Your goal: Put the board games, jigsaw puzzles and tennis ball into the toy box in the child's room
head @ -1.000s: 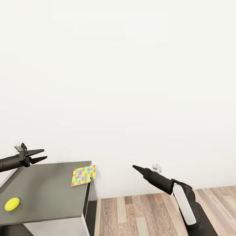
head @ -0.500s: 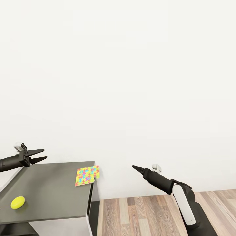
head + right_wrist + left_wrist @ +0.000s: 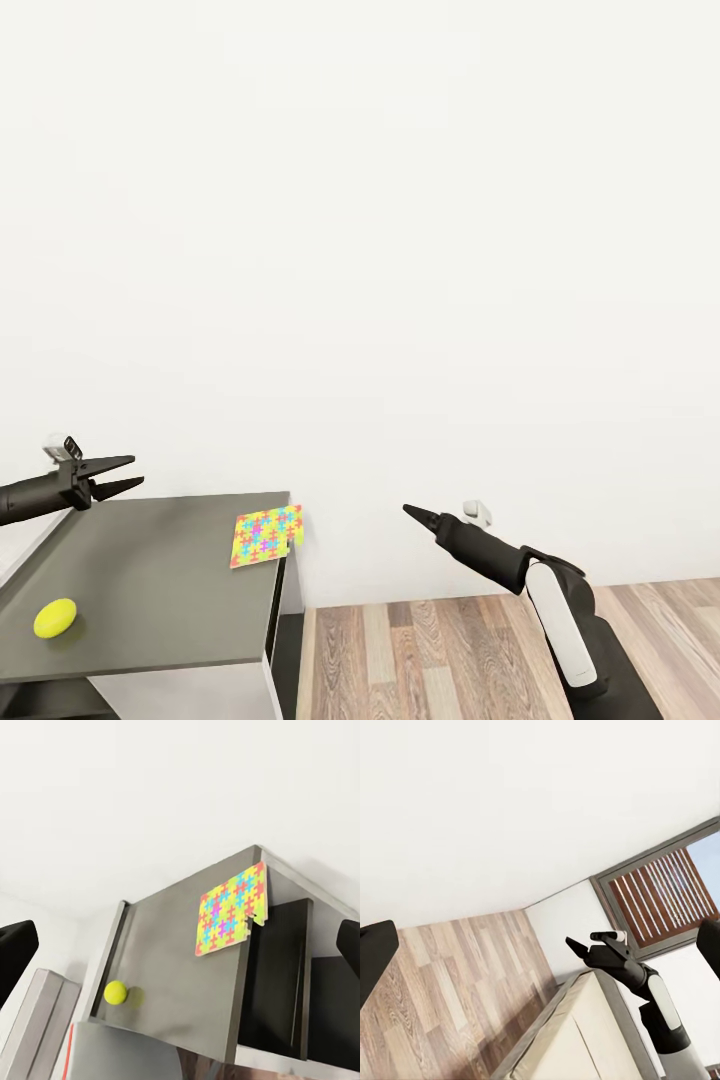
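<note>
Well, I have the grey bench (image 3: pixel 150 590) before me, and two of the toys lie on it. The jigsaw puzzle (image 3: pixel 267 535) sits flat at the bench's far corner, nearest the white wall (image 3: pixel 400 250), with one edge hanging a little past the bench's side. The tennis ball (image 3: pixel 55 618) rests well apart from it, toward the near edge of the bench.

My left tool (image 3: pixel 120 476) hangs above the far edge of the bench, its two fingers parted wide, with nothing between them. My right tool (image 3: pixel 410 512) is off the bench altogether, out over the plank floor (image 3: pixel 450 640); from here it comes to a single dark tip, and I cannot tell whether it is parted or closed.

I judge the puzzle to be light, thin and somewhat bendy, a sheet of interlocked pieces that may come apart if pinched hard in the middle. The overhanging edge is where I would take it, one finger under and one over. The ball looks soft and fuzzy, easy to grip across its middle, but it will roll if nudged
</note>
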You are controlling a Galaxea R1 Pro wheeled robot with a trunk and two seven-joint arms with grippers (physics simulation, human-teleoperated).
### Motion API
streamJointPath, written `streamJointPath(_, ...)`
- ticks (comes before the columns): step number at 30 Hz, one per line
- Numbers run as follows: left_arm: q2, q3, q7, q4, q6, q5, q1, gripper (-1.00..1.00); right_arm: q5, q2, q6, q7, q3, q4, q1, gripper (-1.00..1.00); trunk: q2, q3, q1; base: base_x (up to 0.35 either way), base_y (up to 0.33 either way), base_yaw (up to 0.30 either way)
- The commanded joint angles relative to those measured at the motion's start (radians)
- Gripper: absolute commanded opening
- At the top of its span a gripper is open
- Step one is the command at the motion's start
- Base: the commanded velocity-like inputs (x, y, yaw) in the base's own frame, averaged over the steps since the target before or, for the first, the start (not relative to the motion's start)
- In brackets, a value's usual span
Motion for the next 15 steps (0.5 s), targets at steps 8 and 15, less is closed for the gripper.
streamJointPath(8, -0.001, -0.006, -0.005, 0.001, 0.011, 0.003, -0.002, 1.00, 0.000, 0.002, 0.011, -0.005, -0.001, -0.030, -0.001, 1.00, -0.002, -0.002, 0.001, 0.000, 0.000, 0.000)
streamJointPath(15, -0.005, -0.006, -0.005, 0.000, 0.011, 0.003, -0.002, 1.00, -0.001, 0.001, 0.007, -0.007, -0.003, -0.042, -0.003, 1.00, -0.002, -0.002, 0.001, 0.000, 0.000, 0.000)
